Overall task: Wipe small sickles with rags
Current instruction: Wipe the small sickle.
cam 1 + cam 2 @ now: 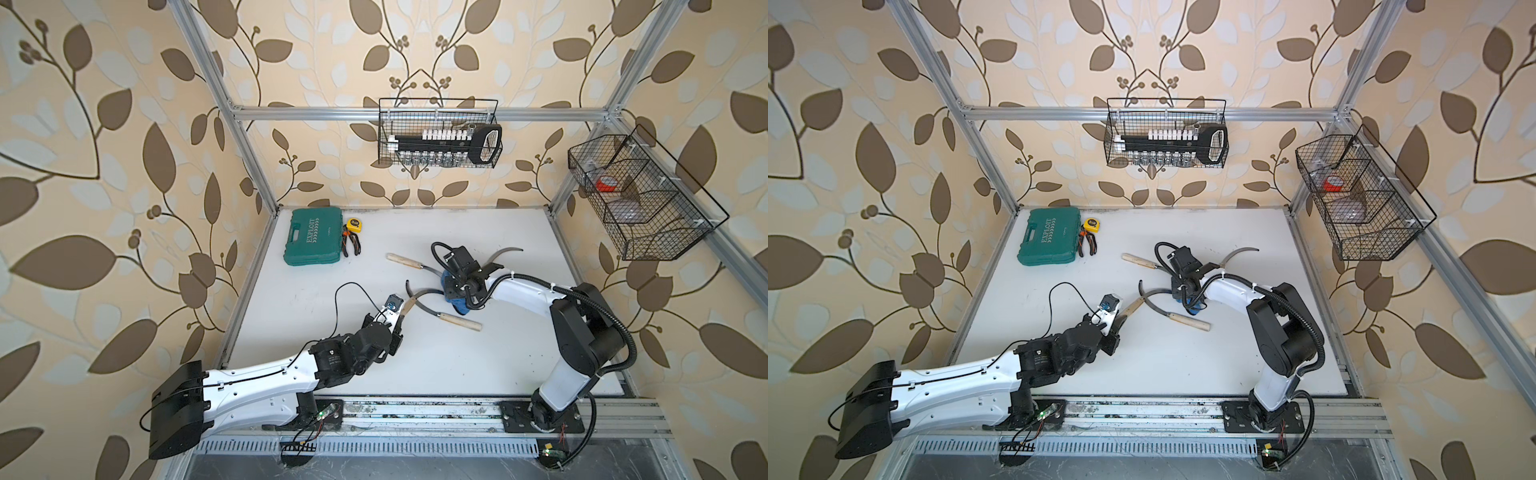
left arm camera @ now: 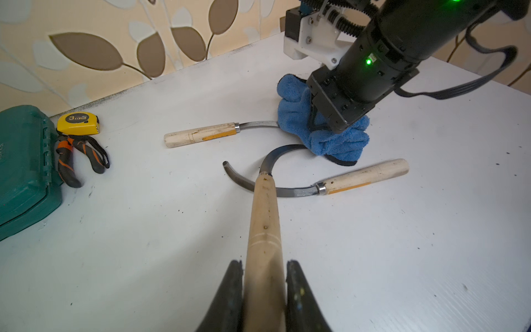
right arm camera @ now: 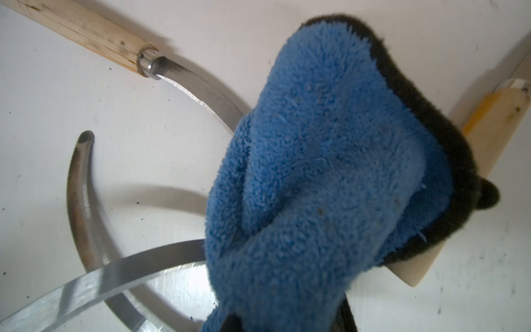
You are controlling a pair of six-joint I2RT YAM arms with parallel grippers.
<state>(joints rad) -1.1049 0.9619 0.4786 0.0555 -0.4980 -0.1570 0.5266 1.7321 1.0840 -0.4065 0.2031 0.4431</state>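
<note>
Nearest my wrist camera, the pale wooden handle of the held sickle (image 2: pixel 264 215) ran out from between the two black fingers of my left claw (image 2: pixel 264 266), which was clamped tight on it near the butt end. Its dark blade curved away over the worktop (image 2: pixel 402 258) and met the rag (image 2: pixel 296 120), with the tip lost in the blue pile. My right claw (image 3: pixel 287 323) was closed on that rag from above. The cloth hung bunched below the fingers, dark trim along one side, and its lower folds reached the worktop near the middle. The held blade crossed over the blade of the second sickle (image 2: pixel 365 174), which lay flat just beside the rag with its blunt tip curling out to my left. The third sickle (image 2: pixel 201 135) lay farther back, its handle pointing toward the far left corner and its blade running in under the rag. The fourth sickle (image 1: pixel 505 253) lay beyond the rag on my right. In both top views only its curved blade showed, the handle hidden beneath my right arm. In the far left corner sat the green tool case (image 1: pixel 313 237), with the yellow tape measure (image 1: pixel 354 224) and the orange-handled pliers (image 1: pixel 351 246) just beside it, well apart from the sickles.
</note>
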